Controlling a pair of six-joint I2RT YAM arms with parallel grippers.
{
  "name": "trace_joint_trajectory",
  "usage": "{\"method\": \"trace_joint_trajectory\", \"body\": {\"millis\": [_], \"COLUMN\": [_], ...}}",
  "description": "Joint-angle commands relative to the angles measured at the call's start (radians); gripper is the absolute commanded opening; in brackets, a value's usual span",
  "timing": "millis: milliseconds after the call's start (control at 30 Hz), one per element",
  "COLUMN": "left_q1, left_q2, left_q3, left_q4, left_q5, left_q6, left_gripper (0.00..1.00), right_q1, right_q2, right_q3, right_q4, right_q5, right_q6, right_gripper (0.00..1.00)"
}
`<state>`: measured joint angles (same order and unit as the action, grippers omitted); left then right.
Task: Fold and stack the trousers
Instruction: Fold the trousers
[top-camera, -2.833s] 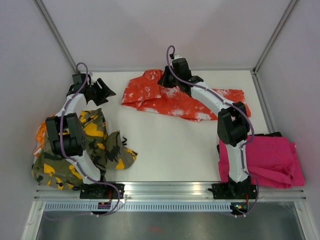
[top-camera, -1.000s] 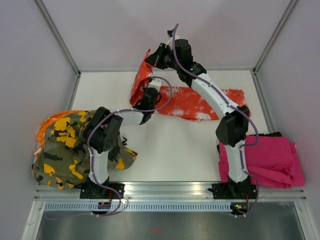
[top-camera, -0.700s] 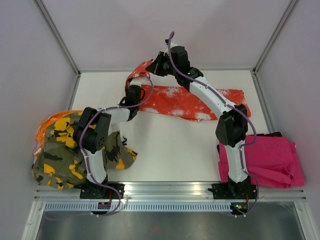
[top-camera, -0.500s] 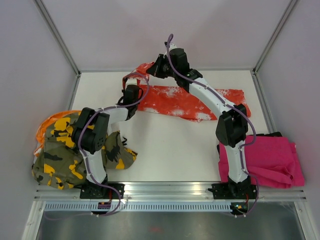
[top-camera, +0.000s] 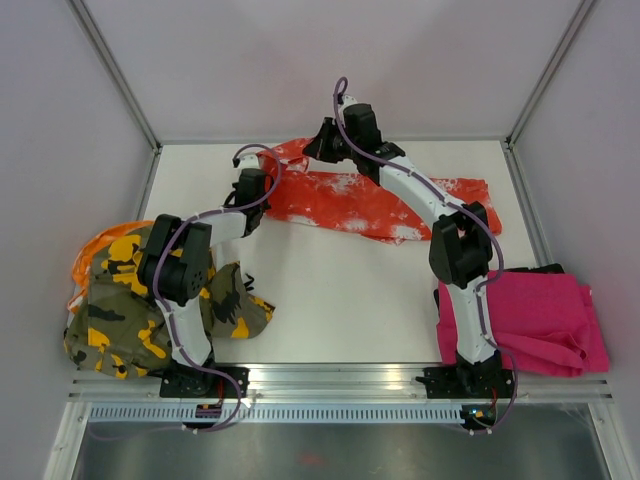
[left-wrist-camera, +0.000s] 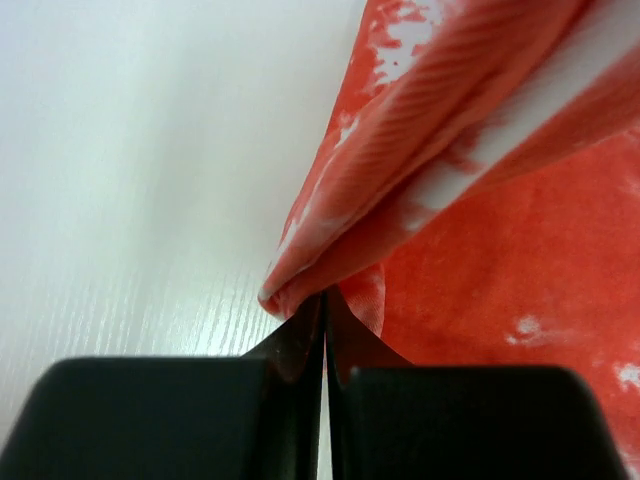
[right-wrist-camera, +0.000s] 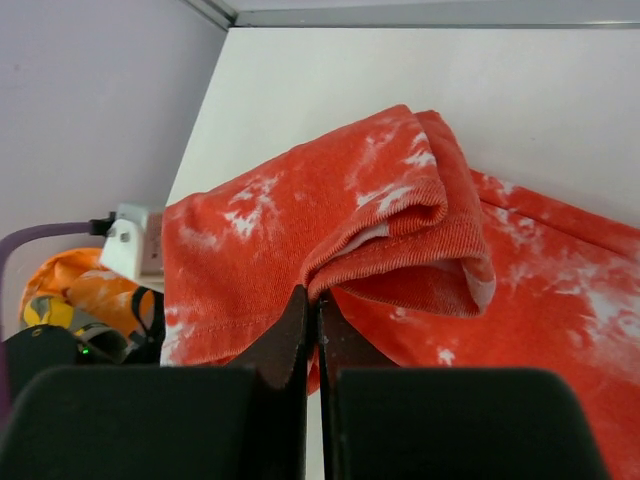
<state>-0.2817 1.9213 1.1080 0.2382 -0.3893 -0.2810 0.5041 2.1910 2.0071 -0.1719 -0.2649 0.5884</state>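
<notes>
The raised end of the orange trousers (top-camera: 370, 205) is still held up. The left gripper (left-wrist-camera: 325, 300) and right gripper (right-wrist-camera: 312, 295) pinch it, fingertips apparently buried in folds.

Bright, even, diffuse lighting in all three views.
Shadows on the white table (top-camera: 340, 290) are faint and soft; overhead view sharp, while the orange-red trousers (left-wrist-camera: 480, 110) nearest the left wrist lens blur.
</notes>
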Motion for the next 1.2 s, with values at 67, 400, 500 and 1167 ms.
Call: {"method": "trace_joint_trajectory", "body": {"millis": [67,400,500,1167], "left_q1": [0.010,0.036,0.036,0.053], "left_q2": [-0.015,-0.062,-0.056,-0.590], "left_q3": [0.035,-0.062,-0.056,-0.378], "left_q4": [-0.094,-0.074,-0.070,0.122], "left_q5": [0.003,0.055,0.081,0.523], "left_q6": [-0.115,-0.231,-0.236,-0.055], "left_gripper": [0.02,0.02,0.02,0.04], "right_q1": [-0.016,-0.022,-0.021,-0.163], "right_q2": [0.038,0.049,0.013,-0.085], "right_q3": [0.021,-0.120,-0.140,-0.324], "right_q4": [0.025,0.026,0.025,-0.077], "right_q5": [-0.051,-0.144,-0.221,-0.195], "right_q6": [-0.039,-0.168,-0.232,-0.515], "right_gripper": [0.00,0.00,0.00,0.00]}}
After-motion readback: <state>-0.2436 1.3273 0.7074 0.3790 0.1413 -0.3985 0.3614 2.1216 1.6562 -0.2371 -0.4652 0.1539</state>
